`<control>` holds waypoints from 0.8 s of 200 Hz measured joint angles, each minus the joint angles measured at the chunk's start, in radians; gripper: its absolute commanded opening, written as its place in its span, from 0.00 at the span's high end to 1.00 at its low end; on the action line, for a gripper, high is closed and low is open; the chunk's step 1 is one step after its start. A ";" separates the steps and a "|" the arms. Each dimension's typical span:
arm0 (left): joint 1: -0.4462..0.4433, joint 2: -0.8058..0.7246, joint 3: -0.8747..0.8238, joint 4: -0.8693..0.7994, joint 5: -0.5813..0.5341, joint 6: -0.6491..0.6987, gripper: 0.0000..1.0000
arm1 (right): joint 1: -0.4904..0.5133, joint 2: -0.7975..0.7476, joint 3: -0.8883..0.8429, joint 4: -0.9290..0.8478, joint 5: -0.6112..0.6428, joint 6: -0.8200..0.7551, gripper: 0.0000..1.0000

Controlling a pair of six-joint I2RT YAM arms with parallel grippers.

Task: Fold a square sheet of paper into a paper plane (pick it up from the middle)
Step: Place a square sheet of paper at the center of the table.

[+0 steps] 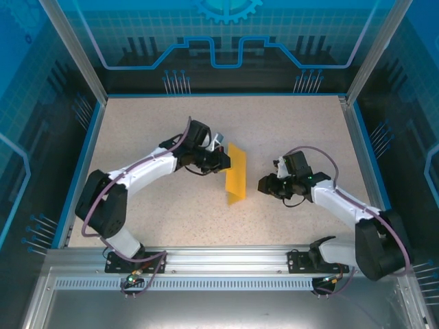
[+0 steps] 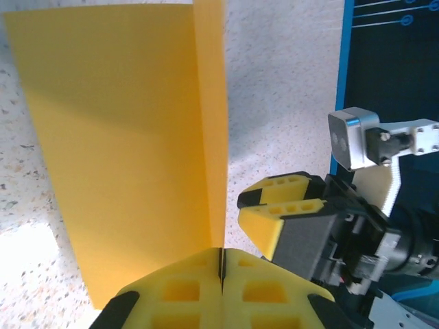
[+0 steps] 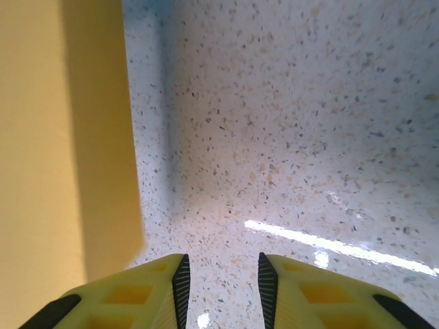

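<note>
The square sheet of paper [image 1: 236, 173] is orange-yellow, folded double and held up off the table. My left gripper [image 1: 223, 159] is shut on its fold from the left. In the left wrist view the sheet [image 2: 123, 151] rises from the closed left gripper [image 2: 221, 264], one flap spread left. My right gripper [image 1: 264, 184] hangs just right of the sheet, open, nothing between its fingers. It also appears in the left wrist view [image 2: 247, 205]. In the right wrist view the sheet [image 3: 55, 151] hangs left of the open right gripper [image 3: 221, 281]. A paper plane is out of view.
The speckled tabletop [image 1: 158, 205] is bordered by a blue rim [image 1: 82, 164] and clear enclosure walls. An aluminium rail [image 1: 226, 264] with both arm bases runs along the near edge. Bare table lies behind and in front of the sheet.
</note>
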 measured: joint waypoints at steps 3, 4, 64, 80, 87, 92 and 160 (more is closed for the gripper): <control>0.001 -0.004 0.013 -0.018 -0.002 0.008 1.00 | 0.000 -0.010 0.000 -0.004 0.006 0.001 0.62; 0.002 -0.006 0.020 -0.028 -0.005 0.017 1.00 | 0.000 -0.013 0.000 -0.004 0.008 0.002 0.62; 0.003 -0.005 0.145 -0.248 -0.051 0.158 1.00 | 0.000 -0.112 -0.013 -0.024 0.068 0.014 0.59; 0.003 0.027 0.120 -0.237 -0.055 0.158 1.00 | 0.002 -0.113 -0.019 -0.025 0.069 0.014 0.55; 0.003 0.043 0.103 -0.229 -0.057 0.155 1.00 | 0.004 -0.116 -0.021 -0.024 0.069 0.016 0.53; 0.003 0.056 0.090 -0.221 -0.058 0.154 1.00 | 0.008 -0.122 -0.024 -0.022 0.069 0.018 0.52; 0.003 0.175 -0.001 -0.142 -0.063 0.147 0.99 | 0.056 -0.274 -0.028 0.025 0.086 -0.016 0.35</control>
